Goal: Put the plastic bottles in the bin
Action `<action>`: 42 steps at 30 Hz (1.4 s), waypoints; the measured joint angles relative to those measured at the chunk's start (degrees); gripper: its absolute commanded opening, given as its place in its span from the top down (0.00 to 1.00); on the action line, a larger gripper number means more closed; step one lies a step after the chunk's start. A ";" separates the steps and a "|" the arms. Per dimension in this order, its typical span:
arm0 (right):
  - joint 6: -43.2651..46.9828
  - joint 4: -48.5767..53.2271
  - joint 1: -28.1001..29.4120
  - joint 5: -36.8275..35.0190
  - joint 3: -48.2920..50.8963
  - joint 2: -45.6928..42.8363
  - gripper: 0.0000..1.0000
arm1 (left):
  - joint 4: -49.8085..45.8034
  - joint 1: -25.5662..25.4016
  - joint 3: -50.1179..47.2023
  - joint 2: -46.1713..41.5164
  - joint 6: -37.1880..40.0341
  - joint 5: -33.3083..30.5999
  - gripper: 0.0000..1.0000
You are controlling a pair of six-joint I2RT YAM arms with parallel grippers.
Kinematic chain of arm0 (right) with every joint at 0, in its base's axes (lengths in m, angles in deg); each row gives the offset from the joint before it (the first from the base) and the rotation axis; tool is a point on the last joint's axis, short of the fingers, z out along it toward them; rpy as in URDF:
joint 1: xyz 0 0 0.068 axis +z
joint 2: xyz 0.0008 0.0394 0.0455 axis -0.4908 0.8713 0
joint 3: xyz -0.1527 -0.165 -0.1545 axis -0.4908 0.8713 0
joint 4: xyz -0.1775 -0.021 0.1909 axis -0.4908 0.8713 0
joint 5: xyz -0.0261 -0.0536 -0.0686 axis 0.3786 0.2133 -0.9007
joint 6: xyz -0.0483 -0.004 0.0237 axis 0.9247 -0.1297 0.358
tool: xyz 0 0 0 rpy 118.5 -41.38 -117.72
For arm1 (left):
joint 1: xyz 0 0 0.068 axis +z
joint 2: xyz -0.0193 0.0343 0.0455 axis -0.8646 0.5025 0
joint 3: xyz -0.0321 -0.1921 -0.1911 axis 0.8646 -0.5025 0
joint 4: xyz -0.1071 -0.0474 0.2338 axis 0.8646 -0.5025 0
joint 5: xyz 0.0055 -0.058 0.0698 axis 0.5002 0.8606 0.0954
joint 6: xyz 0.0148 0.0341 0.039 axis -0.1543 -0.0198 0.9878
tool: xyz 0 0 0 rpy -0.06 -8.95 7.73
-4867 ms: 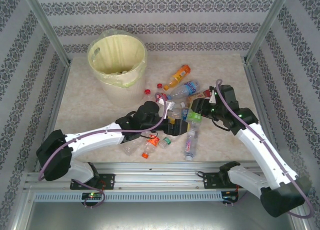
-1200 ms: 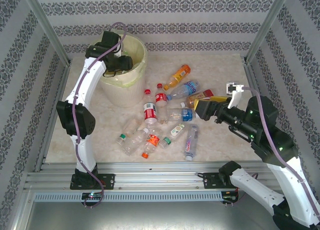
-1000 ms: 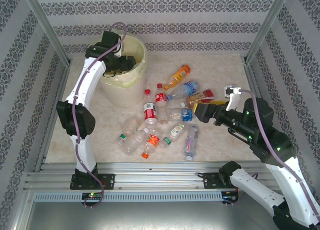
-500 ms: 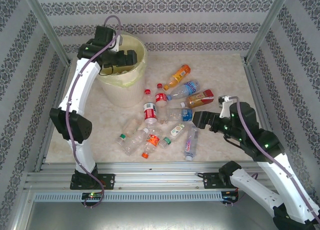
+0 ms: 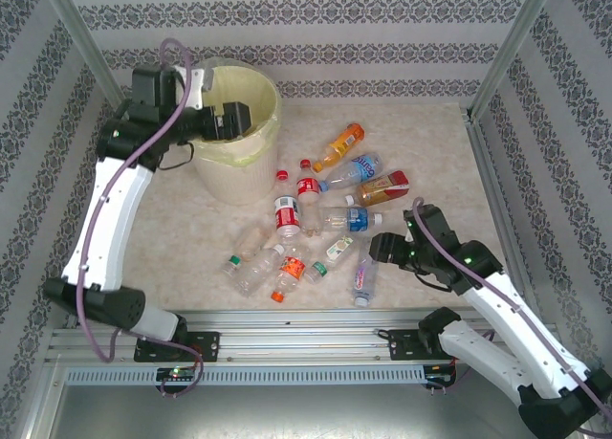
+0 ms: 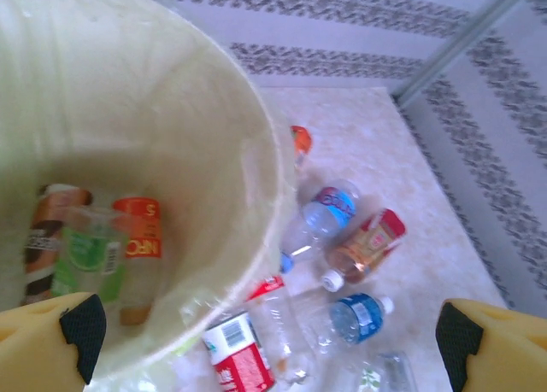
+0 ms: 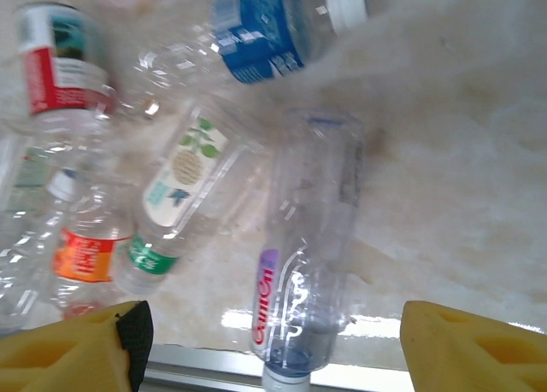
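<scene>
Several plastic bottles lie scattered mid-table, among them an orange one (image 5: 339,144), a brown red-labelled one (image 5: 384,186) and a red-labelled one (image 5: 287,214). The bin (image 5: 229,176) stands at the back left, and its inner wall (image 6: 214,153) surrounds an orange-labelled bottle (image 6: 138,238) and a green-labelled one (image 6: 85,255). My left gripper (image 5: 229,121) hangs open over the bin's rim, nothing between its fingers (image 6: 73,332). My right gripper (image 5: 378,250) is low at the heap's near right side. It is open, its fingers (image 7: 470,345) above a clear purple-labelled bottle (image 7: 308,255) without touching it.
A metal rail (image 5: 316,317) runs along the table's near edge, just past the purple-labelled bottle's cap. Patterned walls and slanted metal posts (image 5: 502,52) enclose the table. A green-capped bottle (image 7: 175,200) and an orange-labelled one (image 7: 265,25) lie close to the right gripper's left finger.
My left gripper has drawn back leftwards over the bin and stays open. My right arm has dropped and moved toward the near edge, bringing its jaws above the purple-labelled bottle.
</scene>
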 measured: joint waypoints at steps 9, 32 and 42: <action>-1.07 -5.51 -2.01 1.68 5.40 5.79 0.23 | 8.59 -1.90 -18.97 -15.67 -2.78 9.66 0.00; -2.36 -22.84 -2.82 5.16 11.21 21.09 0.24 | 27.87 -30.53 -46.51 -21.75 -14.60 3.78 0.00; -2.27 -26.47 -4.02 5.16 12.33 24.92 0.28 | 36.00 -36.63 -49.11 -15.10 -18.60 1.81 0.00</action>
